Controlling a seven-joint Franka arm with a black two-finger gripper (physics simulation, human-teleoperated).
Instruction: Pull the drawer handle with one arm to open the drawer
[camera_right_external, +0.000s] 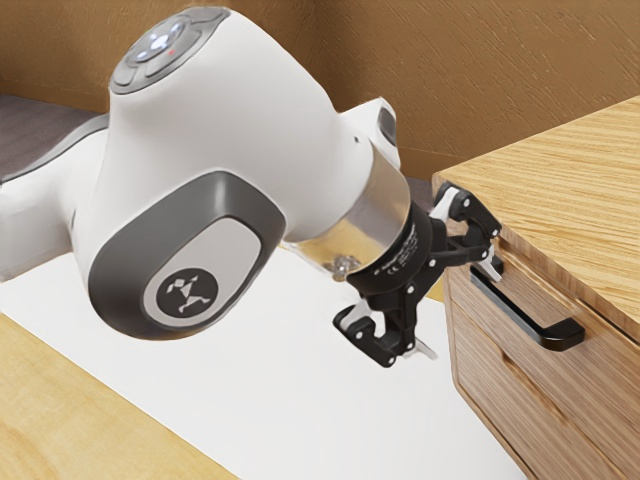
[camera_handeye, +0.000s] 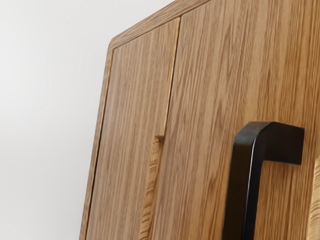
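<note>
Drawer handle (camera_right_external: 530, 315): I count one, a black bar on the front of the upper drawer (camera_right_external: 600, 375). The wooden cabinet (camera_right_external: 570, 190) has two drawer fronts, the upper one and a lower drawer (camera_right_external: 500, 395) under it. There is one white arm (camera_right_external: 230, 180) and one black claw (camera_right_external: 458, 305).

The claw stands wide apart; its two fingers (camera_right_external: 385, 345) are spread to the full and hold nothing between them. One finger is up near the top corner of the cabinet, and the other hangs lower, over the white table (camera_right_external: 260, 400). The tip of the higher finger comes very close to the near end of the handle; I cannot tell if it touches there.

The handle lies just beyond the claw and a little to the side of its middle, so only the near end is close to the fingers, and the rest of the bar runs away from the claw along the drawer front. In the wrist view the bent end of the drawer handle (camera_handeye: 250, 170) stands out from the upper drawer (camera_handeye: 210, 100), with the lower drawer (camera_handeye: 132, 150) beside it and the table (camera_handeye: 50, 125) behind. I cannot tell if the drawer is pulled out.
</note>
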